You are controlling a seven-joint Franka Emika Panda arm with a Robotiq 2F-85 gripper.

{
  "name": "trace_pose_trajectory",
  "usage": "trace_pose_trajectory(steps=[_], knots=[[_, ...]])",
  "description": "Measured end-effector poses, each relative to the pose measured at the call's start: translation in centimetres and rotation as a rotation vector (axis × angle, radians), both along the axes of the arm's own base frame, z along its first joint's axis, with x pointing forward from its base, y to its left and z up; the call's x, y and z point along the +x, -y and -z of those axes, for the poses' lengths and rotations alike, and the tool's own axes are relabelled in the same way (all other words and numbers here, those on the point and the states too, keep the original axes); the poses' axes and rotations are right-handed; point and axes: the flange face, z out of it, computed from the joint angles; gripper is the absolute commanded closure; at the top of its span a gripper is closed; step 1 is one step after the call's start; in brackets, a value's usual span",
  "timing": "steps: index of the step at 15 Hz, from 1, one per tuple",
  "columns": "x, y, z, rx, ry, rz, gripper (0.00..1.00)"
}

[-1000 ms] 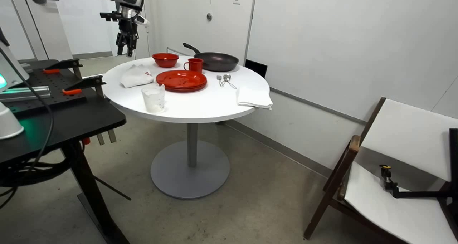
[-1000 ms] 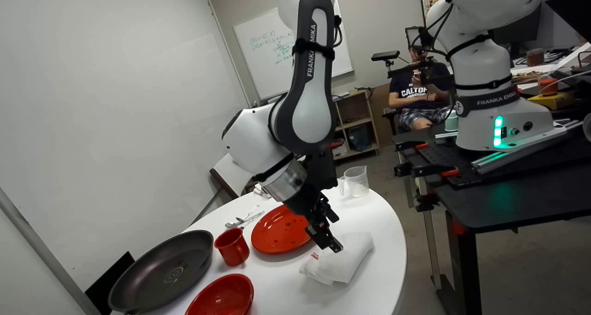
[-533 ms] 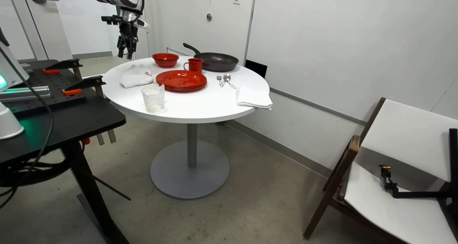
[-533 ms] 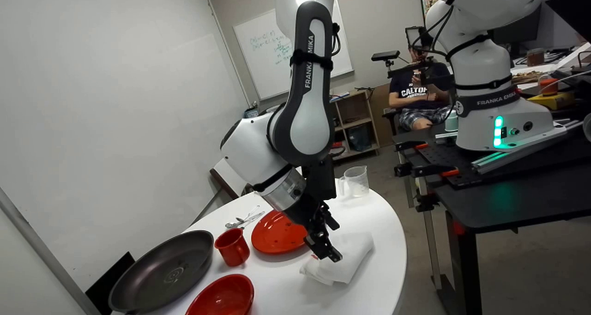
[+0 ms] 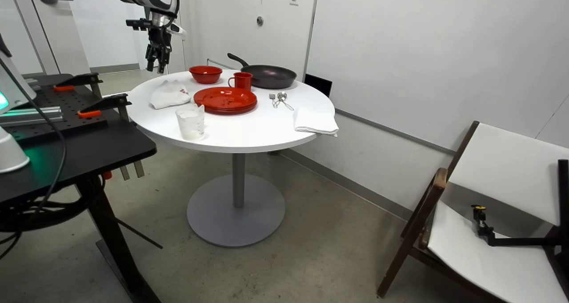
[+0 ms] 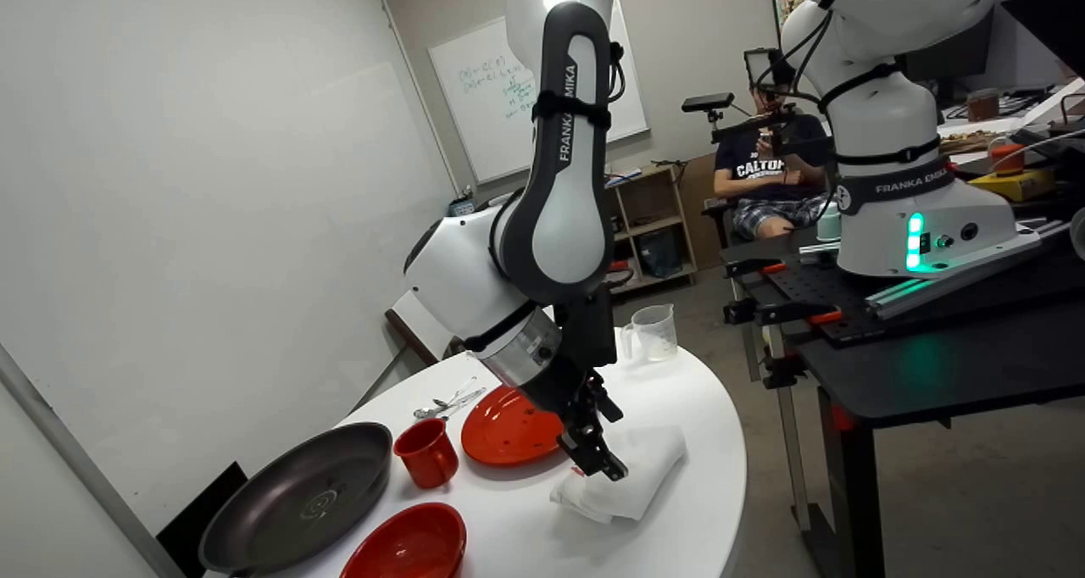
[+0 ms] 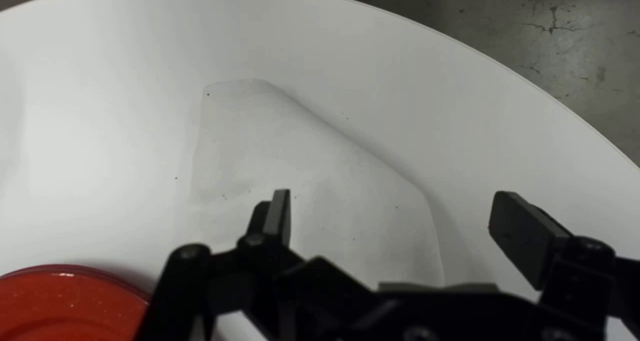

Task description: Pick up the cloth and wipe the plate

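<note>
The gripper [image 7: 395,221] hangs with jaws wide apart, seemingly just above the cloth [image 7: 310,166].
The cloth lies on the table [image 6: 705,425] just beside the plate [image 6: 507,430], its red print [image 5: 183,91] too small to read. The arm [image 6: 570,235], lettered "FRANKA EMIKA" with a strap [image 6: 572,109] across, sits lower than a second ago.

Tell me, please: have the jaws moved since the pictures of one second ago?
Yes, downward. In an exterior view, judged against the red plate, which has not moved, the open jaws are now a little lower.
</note>
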Motion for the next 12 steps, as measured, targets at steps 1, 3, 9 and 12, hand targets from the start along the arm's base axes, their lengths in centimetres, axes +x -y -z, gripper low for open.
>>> trace_pose_trajectory(steps=[1, 3, 9, 12], knots=[[0.0, 0.0, 0.0, 0.0, 0.0, 0.0, 0.0], [-0.1, 0.0, 0.1, -0.001, -0.001, 0.0, 0.0], [-1.0, -0.1, 2.8, -0.026, -0.006, -0.011, 0.0], [-1.3, -0.3, 4.7, -0.061, 0.016, -0.011, 0.0]])
